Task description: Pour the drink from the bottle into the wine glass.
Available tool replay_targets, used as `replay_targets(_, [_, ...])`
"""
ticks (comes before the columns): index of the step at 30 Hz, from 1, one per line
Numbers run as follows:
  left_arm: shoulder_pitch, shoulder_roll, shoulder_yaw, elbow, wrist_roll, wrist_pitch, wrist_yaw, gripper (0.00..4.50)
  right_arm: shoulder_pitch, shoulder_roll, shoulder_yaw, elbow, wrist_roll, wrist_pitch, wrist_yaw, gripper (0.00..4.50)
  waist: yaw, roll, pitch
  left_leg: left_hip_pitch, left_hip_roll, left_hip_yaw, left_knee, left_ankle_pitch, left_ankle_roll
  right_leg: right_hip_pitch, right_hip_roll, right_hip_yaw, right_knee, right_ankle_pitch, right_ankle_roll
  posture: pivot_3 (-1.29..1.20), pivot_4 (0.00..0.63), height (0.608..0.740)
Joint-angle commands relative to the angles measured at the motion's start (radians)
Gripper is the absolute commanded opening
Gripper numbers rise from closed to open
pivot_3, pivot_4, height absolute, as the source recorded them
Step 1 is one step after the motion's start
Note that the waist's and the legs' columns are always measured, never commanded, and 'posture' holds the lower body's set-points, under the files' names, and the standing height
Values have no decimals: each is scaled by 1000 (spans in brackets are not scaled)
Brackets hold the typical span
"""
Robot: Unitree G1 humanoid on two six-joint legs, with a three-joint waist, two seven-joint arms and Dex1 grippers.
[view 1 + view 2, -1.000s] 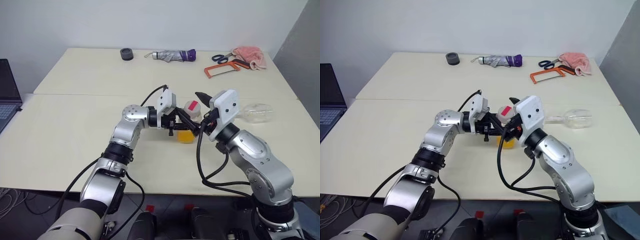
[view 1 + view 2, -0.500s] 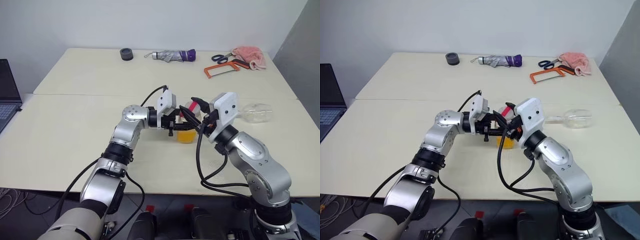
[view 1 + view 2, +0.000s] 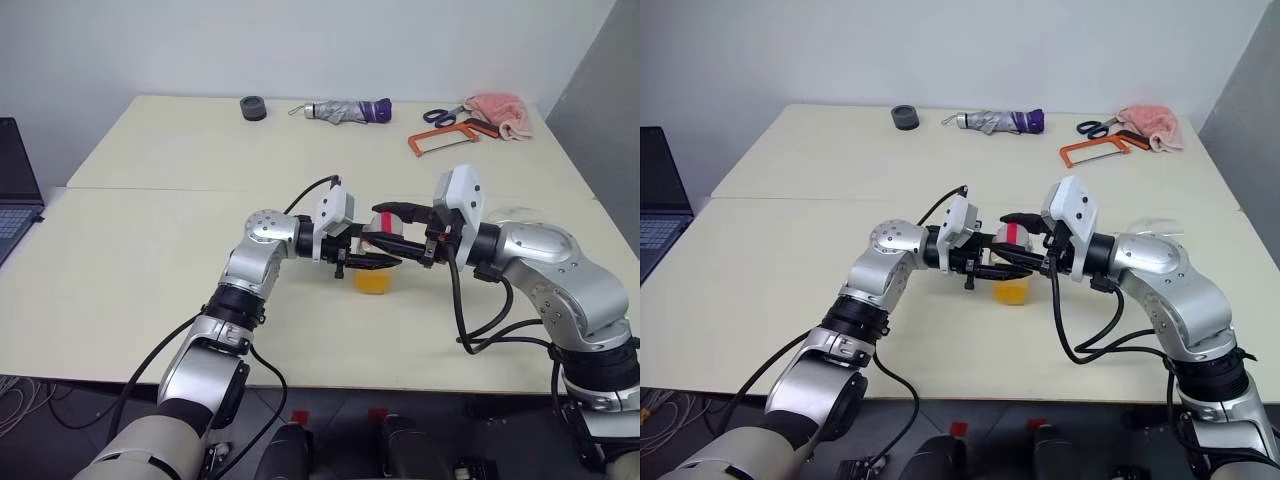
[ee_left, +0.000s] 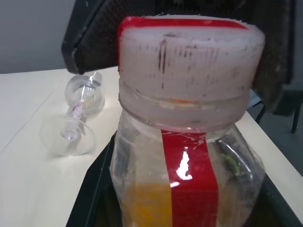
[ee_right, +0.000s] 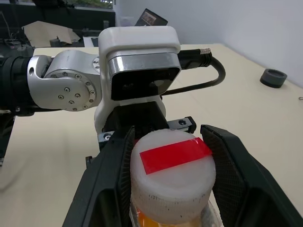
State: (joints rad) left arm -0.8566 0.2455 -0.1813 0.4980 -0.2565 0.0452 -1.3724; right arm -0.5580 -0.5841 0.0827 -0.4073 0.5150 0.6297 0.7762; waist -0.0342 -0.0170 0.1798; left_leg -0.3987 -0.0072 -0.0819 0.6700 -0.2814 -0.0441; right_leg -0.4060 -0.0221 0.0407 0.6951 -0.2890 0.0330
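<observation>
The bottle (image 3: pixel 376 262) is held upright above the table, a little orange drink (image 3: pixel 372 281) in its bottom. Its cap (image 5: pixel 173 170) is whitish with a red strip across the top. My left gripper (image 3: pixel 378 258) reaches in from the left, shut on the bottle's body. My right gripper (image 3: pixel 390 226) comes in level from the right; its black fingers (image 5: pixel 113 184) press on both sides of the cap. The wine glass (image 4: pixel 78 112) lies on its side on the table behind my right forearm.
Along the table's far edge lie a black roll (image 3: pixel 253 107), a folded umbrella (image 3: pixel 345 110), scissors (image 3: pixel 443 115), an orange hacksaw (image 3: pixel 445 141) and a pink cloth (image 3: pixel 497 108). A laptop (image 3: pixel 15 190) sits at the left edge.
My right arm has swung out to the right, so its gripper now meets the cap from the side, and its fingers have shut on the cap. The left gripper and bottle stayed put.
</observation>
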Motion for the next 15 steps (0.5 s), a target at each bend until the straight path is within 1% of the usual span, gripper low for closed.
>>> replay_targets(1, [1, 17, 29, -56, -27, 11, 10, 1735, 30, 27, -67, -54, 29, 7, -62, 2619, 0, 0, 0, 0, 0, 0, 0, 0, 0, 0, 0, 0, 0, 0, 0, 0, 150, 740])
replay_targets(5, [11, 20, 25, -68, -30, 20, 15, 1734, 59, 55, -101, -128, 47, 42, -144, 3911, 0, 0, 0, 0, 0, -2, 1, 0, 0, 0, -1, 1, 1, 0, 0, 0, 150, 740])
replay_targets(8, [11, 21, 27, -63, -28, 20, 18, 1734, 89, 101, -125, -212, 49, 62, -247, 3952, 0, 0, 0, 0, 1, -2, 1, 0, 0, 0, -1, 0, 1, 0, 0, 0, 150, 740])
replay_targets(10, [10, 21, 27, -62, -28, 20, 20, 1734, 101, 118, -120, -247, 41, 73, -284, 3952, 0, 0, 0, 0, 1, -2, 1, 0, 0, 0, -1, 1, 1, 0, 0, 0, 150, 740])
replay_targets(13, [9, 20, 27, -59, -27, 20, 21, 1734, 124, 133, -58, -289, -32, 56, -338, 3952, 0, 0, 0, 0, 0, -2, 1, 0, 0, 0, -1, 1, 1, 0, 0, 0, 150, 740])
replay_targets(15, [6, 19, 26, -55, -27, 20, 20, 1734, 128, 137, -31, -300, -53, 49, -350, 3952, 0, 0, 0, 0, 0, -2, 1, 0, 0, 0, 0, 1, 1, 0, 0, 0, 150, 740])
